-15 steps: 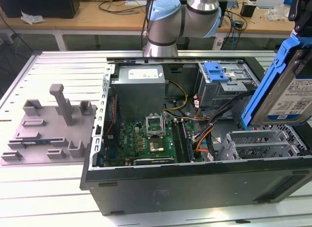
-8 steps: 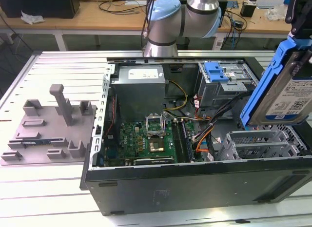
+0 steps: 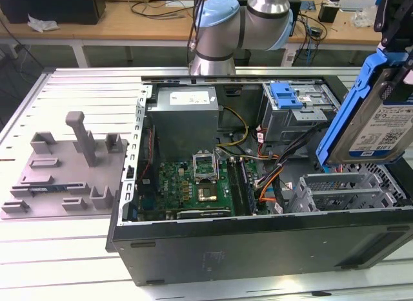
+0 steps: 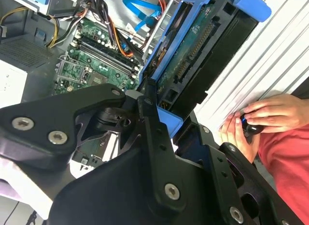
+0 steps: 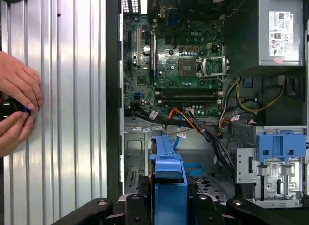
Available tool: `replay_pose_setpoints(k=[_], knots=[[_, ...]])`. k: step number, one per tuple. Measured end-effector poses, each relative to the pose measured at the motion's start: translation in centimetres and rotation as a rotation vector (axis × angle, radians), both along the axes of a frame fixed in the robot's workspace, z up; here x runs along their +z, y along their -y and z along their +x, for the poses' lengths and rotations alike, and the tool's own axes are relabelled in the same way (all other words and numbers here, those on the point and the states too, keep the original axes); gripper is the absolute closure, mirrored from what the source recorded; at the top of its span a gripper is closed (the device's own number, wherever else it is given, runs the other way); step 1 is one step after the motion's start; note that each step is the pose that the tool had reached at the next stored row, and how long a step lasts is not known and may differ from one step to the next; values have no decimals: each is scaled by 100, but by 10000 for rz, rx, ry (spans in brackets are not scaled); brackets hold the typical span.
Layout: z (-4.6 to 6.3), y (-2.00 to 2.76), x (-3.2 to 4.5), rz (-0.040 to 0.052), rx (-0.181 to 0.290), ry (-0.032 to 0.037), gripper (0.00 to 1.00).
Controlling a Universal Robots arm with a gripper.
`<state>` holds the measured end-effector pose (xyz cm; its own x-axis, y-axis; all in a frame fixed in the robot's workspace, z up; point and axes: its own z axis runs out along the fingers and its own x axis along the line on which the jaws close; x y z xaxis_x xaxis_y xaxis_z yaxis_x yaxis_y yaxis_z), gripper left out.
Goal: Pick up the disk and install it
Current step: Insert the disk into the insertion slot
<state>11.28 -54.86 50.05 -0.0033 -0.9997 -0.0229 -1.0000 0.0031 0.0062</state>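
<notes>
My black gripper (image 4: 166,116) squeezes the blue-framed silver hard disk (image 3: 381,120) by its stiff edges, above the open black computer case (image 3: 258,249), at its edge on the exterior view's right; I guess it's heavy and easily hurt.

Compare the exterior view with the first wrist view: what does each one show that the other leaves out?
Exterior view: the grey fixture plate beside the computer case, the arm's blue-capped joint, the wooden bench behind, and the label face of the disk, held aloft. First wrist view: a person's hands around a small black device on the ribbed table. Shared: the open case, motherboard, power supply, blue bracket and the disk's blue frame.
</notes>
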Motion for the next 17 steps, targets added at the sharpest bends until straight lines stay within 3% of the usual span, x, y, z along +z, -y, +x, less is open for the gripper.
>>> replay_pose_setpoints(k=[17], knots=[[26, -32, -135, 130, 0, 0, 64]])
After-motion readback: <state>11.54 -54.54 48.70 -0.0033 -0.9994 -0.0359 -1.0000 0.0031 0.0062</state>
